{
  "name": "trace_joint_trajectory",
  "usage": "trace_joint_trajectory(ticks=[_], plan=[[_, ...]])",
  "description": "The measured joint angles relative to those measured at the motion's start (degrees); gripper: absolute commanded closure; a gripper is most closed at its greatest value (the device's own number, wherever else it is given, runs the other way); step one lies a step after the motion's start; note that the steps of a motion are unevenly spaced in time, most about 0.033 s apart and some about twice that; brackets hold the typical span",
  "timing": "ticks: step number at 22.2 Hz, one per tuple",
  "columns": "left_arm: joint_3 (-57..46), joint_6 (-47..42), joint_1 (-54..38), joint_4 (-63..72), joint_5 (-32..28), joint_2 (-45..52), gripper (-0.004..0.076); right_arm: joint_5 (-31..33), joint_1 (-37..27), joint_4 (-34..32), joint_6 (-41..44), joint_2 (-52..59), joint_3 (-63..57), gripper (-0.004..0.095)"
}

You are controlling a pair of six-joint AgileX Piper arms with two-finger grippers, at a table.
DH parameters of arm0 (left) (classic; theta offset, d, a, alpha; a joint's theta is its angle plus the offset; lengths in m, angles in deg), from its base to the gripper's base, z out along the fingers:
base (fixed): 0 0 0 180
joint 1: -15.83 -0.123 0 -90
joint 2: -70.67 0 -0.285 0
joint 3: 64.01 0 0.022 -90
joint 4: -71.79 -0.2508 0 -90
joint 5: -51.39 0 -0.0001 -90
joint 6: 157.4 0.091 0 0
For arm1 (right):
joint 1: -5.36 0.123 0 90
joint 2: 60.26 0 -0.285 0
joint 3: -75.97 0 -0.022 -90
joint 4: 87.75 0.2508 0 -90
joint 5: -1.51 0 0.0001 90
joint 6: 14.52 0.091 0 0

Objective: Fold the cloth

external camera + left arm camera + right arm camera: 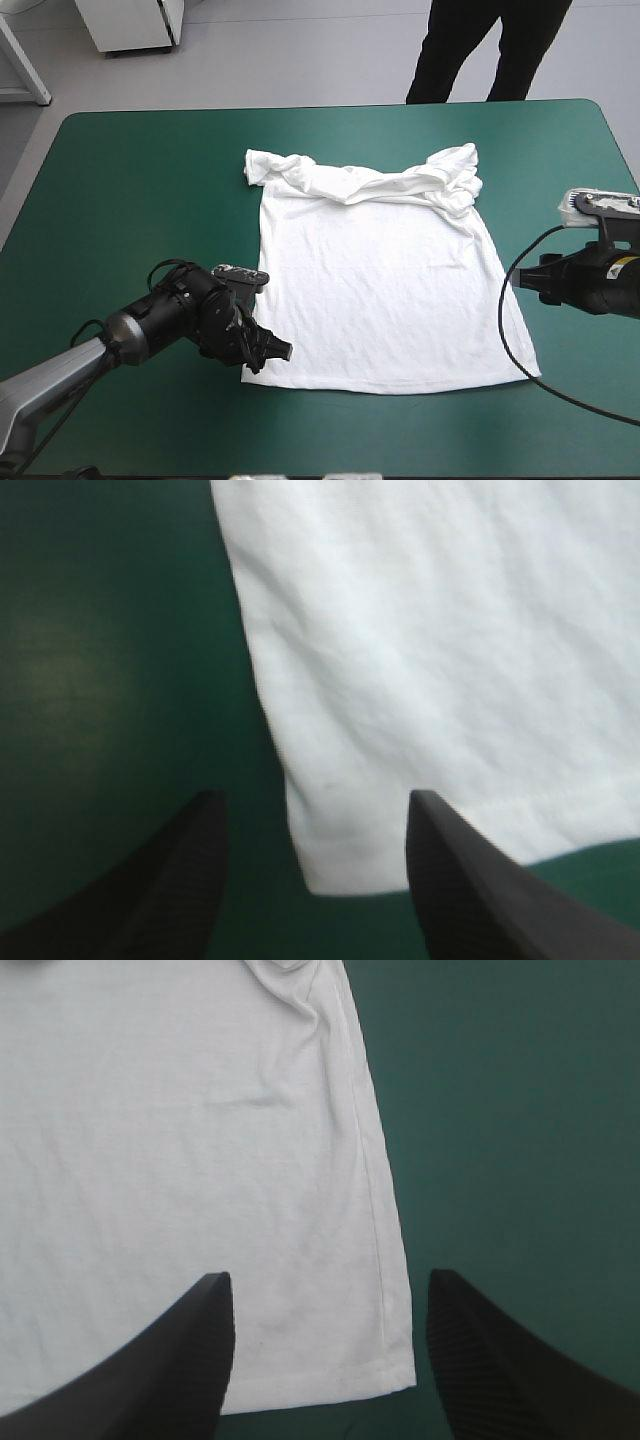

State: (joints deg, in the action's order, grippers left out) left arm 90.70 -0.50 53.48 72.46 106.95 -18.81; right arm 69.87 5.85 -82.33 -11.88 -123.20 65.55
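1. The T-shirt lies spread flat in the middle of the counter. Its hem is toward the near edge and its shoulders are toward the far edge, so its long axis runs near to far.
2. My left pincer is spread. The near-left corner of the hem sits between its two fingers, and the rest of the cloth runs away ahead of it and to the right. This is the relation I judge the next move turns on: the corner is already inside the gap, so pinching should need a drop and a squeeze rather than a sideways reach.
3. My right pincer is also spread. The near-right corner lies between its fingers, nearer the outer one, with the side seam running away ahead.
4. Each arm is nearer its own hem corner, and neither is pinching cloth yet.
5. Only the high view shows that the shoulders and sleeves are bunched into a rumpled ridge along the far side. Neither wrist view reaches past its near folds.
6. Only the wrist views show how each corner sits in its gap. In the high view the left corner shows just below its pincer and the right arm's fingers are hard to make out.
7. I cannot tell from any view whether the left fingertips touch the counter.
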Motion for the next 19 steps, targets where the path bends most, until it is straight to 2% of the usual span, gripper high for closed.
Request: trace_joint_trajectory(ticks=[6,8,9,11,19], plan=[[-1.0,-0.7,0.0,0.0,-2.3,-5.9,0.0333,-0.1,0.0,-0.3,0.0,0.0,0.0,0.0377],[-1.7,-0.9,0.0,0.3,-3.0,-6.4,0.0423,-0.1,0.0,-0.4,0.0,0.0,0.0,0.0378],[-1.9,-0.9,0.1,0.3,-3.1,-6.5,0.0566,-0.1,0.0,-0.4,0.0,0.0,0.0,0.0379],[-2.5,-0.9,0.0,0.2,-3.8,-6.3,0.0727,0.0,0.0,-0.4,0.0,0.0,-0.7,0.0378],[-2.7,-0.4,0.0,2.0,-5.1,-6.3,0.0734,3.0,0.0,-0.4,1.3,-4.8,-5.1,0.0377]])
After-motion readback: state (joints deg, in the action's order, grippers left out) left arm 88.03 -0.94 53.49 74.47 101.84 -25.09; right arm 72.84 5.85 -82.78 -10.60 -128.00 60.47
